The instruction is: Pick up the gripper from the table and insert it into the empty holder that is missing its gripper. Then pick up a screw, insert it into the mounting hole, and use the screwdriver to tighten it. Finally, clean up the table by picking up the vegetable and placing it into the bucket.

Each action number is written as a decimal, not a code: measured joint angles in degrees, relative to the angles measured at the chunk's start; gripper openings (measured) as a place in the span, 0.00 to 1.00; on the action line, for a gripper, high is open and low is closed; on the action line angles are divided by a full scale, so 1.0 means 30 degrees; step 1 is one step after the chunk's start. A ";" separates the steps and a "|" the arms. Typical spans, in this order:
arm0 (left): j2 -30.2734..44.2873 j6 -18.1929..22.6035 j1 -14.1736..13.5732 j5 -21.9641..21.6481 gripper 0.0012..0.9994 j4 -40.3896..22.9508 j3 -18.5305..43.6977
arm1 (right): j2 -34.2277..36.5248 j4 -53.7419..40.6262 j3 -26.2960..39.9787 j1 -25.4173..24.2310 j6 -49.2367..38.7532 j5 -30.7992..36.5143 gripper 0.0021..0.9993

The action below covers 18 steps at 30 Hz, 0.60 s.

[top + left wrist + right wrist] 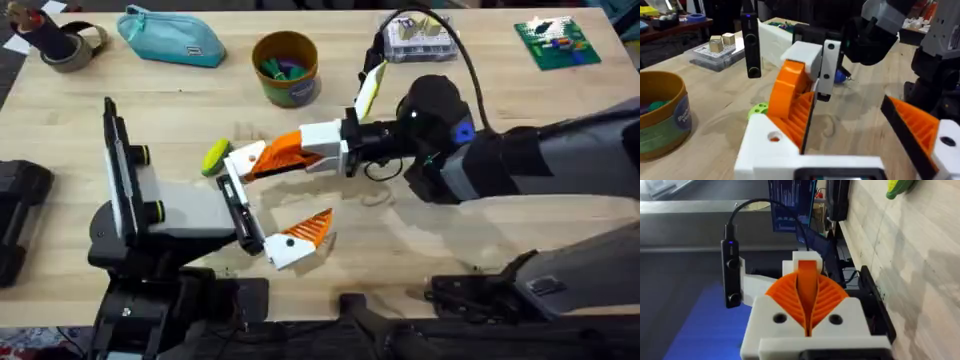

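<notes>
My right tool [272, 158] is reaching in from the right edge to the middle of the surface. Its two orange ribbed pads are clenched on the gripper [250, 160]. My right wrist view is showing what the overhead cannot: the gripper [807, 271] is standing upright between the closed pads, its tip against the white holder [807, 256].

My left tool [275, 200] is spread wide and grasping nothing. My left wrist view is showing the holder [765, 145] with orange inside its mounting hole, and the other ribbed finger [920, 125] well apart from it.

The vegetable [215, 157] is lying just beside the holder [237, 168]. The bucket [286, 68] is standing near the far edge, upright, with coloured items inside.
</notes>
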 joint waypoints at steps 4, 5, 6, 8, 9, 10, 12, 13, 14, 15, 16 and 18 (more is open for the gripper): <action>0.0000 0.0000 0.0003 -0.0006 0.99 0.0000 0.0000 | -0.0002 -0.0060 0.0027 0.0151 -0.0062 0.0035 0.02; 0.0000 0.0000 0.0015 -0.0001 0.99 0.0000 0.0000 | -0.0006 -0.0062 0.0034 0.0160 -0.0088 0.0037 0.02; 0.0000 0.0000 0.0016 -0.0008 0.99 0.0000 0.0000 | 0.0000 -0.0069 0.0042 0.0174 -0.0108 0.0052 0.02; 0.0000 0.0008 0.0053 -0.0015 0.99 0.0000 0.0000 | 0.0000 -0.0087 0.0075 0.0202 -0.0122 0.0076 0.02; 0.0000 0.0016 0.0067 -0.0017 0.99 0.0000 0.0001 | 0.0000 -0.0117 0.0112 0.0208 -0.0131 0.0059 0.02; 0.0000 0.0023 0.0074 -0.0032 0.99 0.0000 0.0007 | 0.0003 -0.0160 0.0163 0.0208 -0.0152 0.0022 0.02; 0.0000 0.0029 0.0089 -0.0106 0.99 0.0001 0.0007 | 0.0126 -0.0212 0.0328 0.0207 -0.0171 -0.0116 0.02; 0.0000 0.0027 0.0103 -0.0208 0.99 0.0008 0.0007 | 0.0291 -0.0205 0.0499 0.0201 -0.0172 -0.0234 0.02; 0.0000 0.0015 0.0111 -0.0305 0.99 0.0015 0.0007 | 0.0481 -0.0197 0.0691 0.0198 -0.0179 -0.0362 0.02; 0.0000 0.0016 0.0129 -0.0365 0.99 0.0023 0.0007 | 0.0676 -0.0185 0.0913 0.0175 -0.0179 -0.0522 0.02; 0.0000 0.0022 0.0159 -0.0411 0.99 0.0030 0.0007 | 0.0828 -0.0191 0.1106 0.0152 -0.0179 -0.0665 0.02; 0.0000 0.0022 0.0211 -0.0503 0.99 0.0044 0.0007 | 0.1087 -0.0217 0.1422 0.0091 -0.0179 -0.1010 0.02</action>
